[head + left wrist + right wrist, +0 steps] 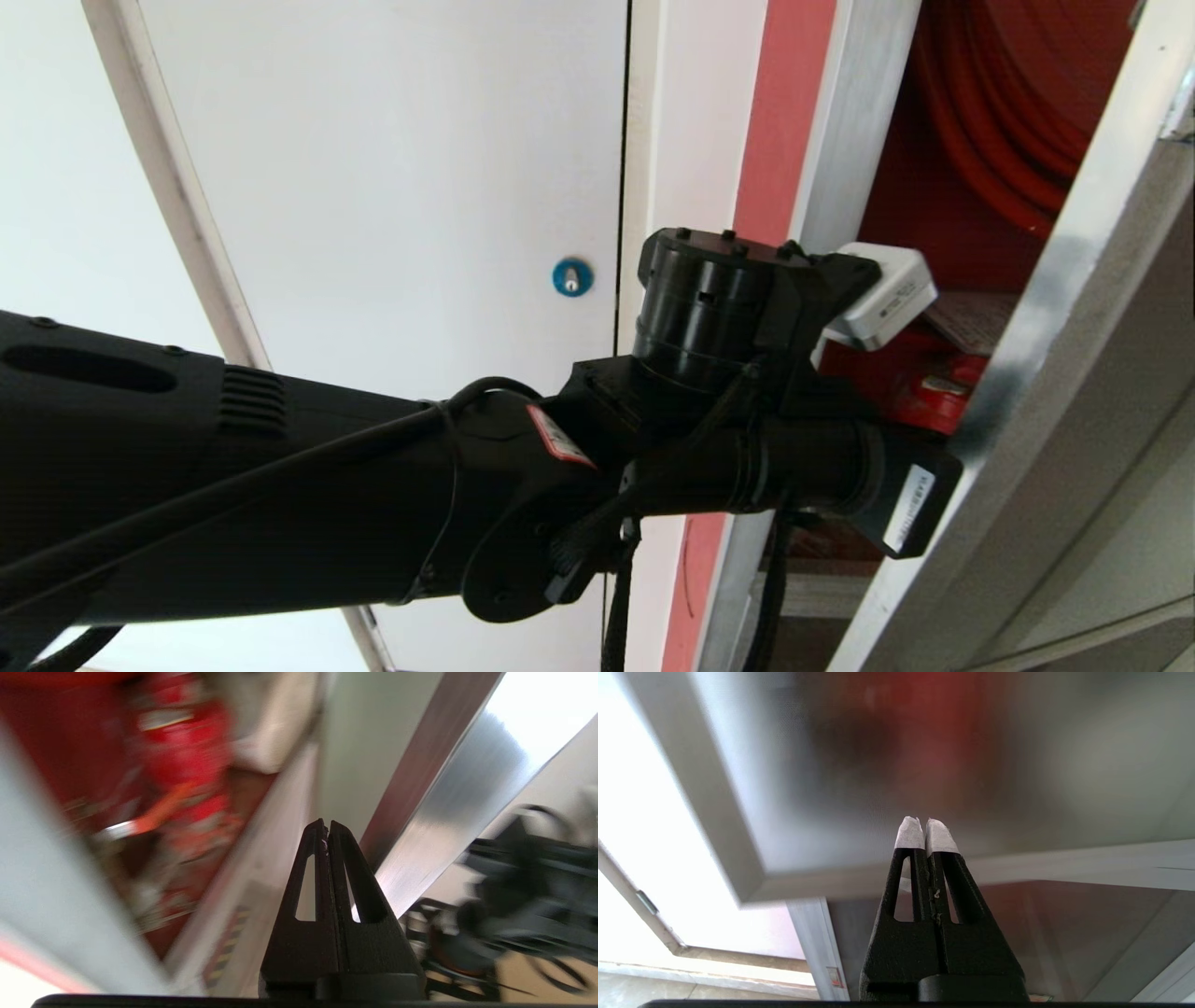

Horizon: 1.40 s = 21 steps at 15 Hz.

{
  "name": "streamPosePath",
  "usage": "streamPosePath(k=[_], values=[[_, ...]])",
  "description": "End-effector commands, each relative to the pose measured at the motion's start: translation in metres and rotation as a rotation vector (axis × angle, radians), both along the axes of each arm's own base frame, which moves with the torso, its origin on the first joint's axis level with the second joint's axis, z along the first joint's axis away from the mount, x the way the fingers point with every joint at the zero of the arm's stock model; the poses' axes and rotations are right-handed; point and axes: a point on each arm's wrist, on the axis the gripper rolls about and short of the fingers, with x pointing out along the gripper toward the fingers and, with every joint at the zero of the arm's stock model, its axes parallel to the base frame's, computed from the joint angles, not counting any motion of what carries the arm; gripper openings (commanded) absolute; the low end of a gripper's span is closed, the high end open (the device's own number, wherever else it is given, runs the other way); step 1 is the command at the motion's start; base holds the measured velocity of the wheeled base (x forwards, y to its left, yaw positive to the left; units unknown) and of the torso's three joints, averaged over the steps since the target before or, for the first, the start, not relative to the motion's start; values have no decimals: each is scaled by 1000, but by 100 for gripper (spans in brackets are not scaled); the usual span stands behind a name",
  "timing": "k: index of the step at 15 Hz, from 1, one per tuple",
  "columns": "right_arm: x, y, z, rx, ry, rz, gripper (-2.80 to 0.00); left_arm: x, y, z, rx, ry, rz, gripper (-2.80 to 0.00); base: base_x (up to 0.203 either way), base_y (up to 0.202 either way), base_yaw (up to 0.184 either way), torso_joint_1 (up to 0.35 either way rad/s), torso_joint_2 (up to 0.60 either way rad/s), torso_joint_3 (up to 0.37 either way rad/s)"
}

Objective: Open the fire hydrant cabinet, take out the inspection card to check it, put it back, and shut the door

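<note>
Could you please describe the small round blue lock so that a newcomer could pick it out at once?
Start at the big plain white panel door, left of the fire hydrant cabinet with its red interior. The round blue lock sits near that panel's right edge, just above the black left arm. It is the only blue thing there.

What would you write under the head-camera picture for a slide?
Left arm's closed tool reaches between the fire hydrant cabinet and its open door.

The left gripper (327, 828) was pressed closed on its outstretched arm; the right gripper (928, 828) was closed too.
</note>
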Motion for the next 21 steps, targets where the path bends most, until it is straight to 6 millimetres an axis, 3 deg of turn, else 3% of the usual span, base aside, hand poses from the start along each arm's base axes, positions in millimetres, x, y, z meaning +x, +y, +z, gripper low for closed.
streamPosePath(k=[1,6,12,21], values=[[0,0,-1,0,4,2,-280,-17,3,13,-26,-13,-34,-280,0,0,0,0,0,0],[0,0,-1,0,4,1,-280,-33,2,17,-34,-16,-75,-280,0,0,0,0,0,0],[0,0,-1,0,4,1,-280,-76,-18,11,-19,-4,-196,-280,0,0,0,0,0,0],[0,0,0,0,3,1,-280,-77,-20,9,-14,-2,-194,-280,0,0,0,0,0,0]])
